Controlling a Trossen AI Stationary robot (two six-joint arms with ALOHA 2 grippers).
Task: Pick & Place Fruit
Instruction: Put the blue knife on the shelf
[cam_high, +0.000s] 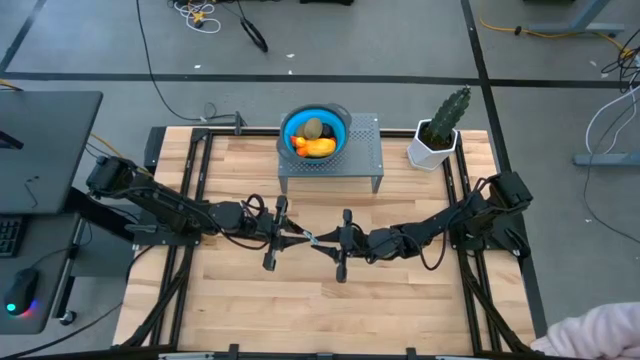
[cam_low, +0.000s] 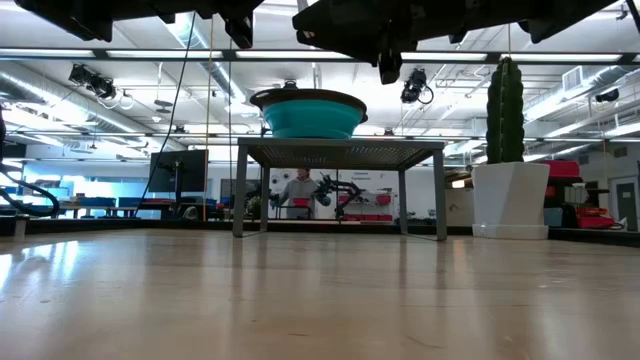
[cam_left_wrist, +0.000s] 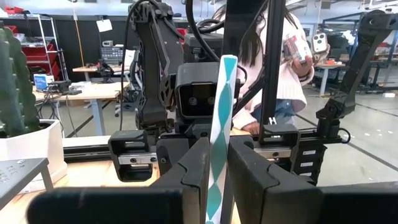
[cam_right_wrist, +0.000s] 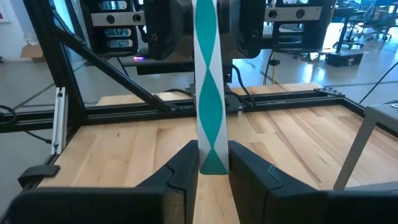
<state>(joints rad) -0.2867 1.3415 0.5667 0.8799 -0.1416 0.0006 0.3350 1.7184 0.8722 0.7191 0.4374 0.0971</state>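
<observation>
Grey concrete floor with loose cables surrounds the wooden table (cam_high: 300, 290), which fills the middle of the high view. At upper centre of that frame, a small grey metal stand (cam_high: 360, 160) carries a blue bowl (cam_high: 338, 122). All the fruit I can see lies inside the bowl: a yellow-orange oblong (cam_high: 320, 147), an olive-brown oval (cam_high: 313, 127) above it, and an orange-red piece (cam_high: 300, 151) at the lower left of the bowl. To the right of the stand stands a green cactus (cam_high: 450, 110) in a white pot (cam_high: 428, 150).

Both arms reach toward mid-frame and meet just below the stand, above the table. The left gripper (cam_high: 292, 236) and the right gripper (cam_high: 328, 241) come at each other from opposite sides, with a slim white-and-teal striped stick (cam_high: 311, 238) between them. In the left wrist view, the left fingers (cam_left_wrist: 193, 168) are clamped partway up the stick. In the right wrist view, the right fingers (cam_right_wrist: 183, 165) sit tight against the stick's teal tip.

Past the left gripper, a person in a pink top (cam_left_wrist: 292, 56) stands beyond the table's edge.
</observation>
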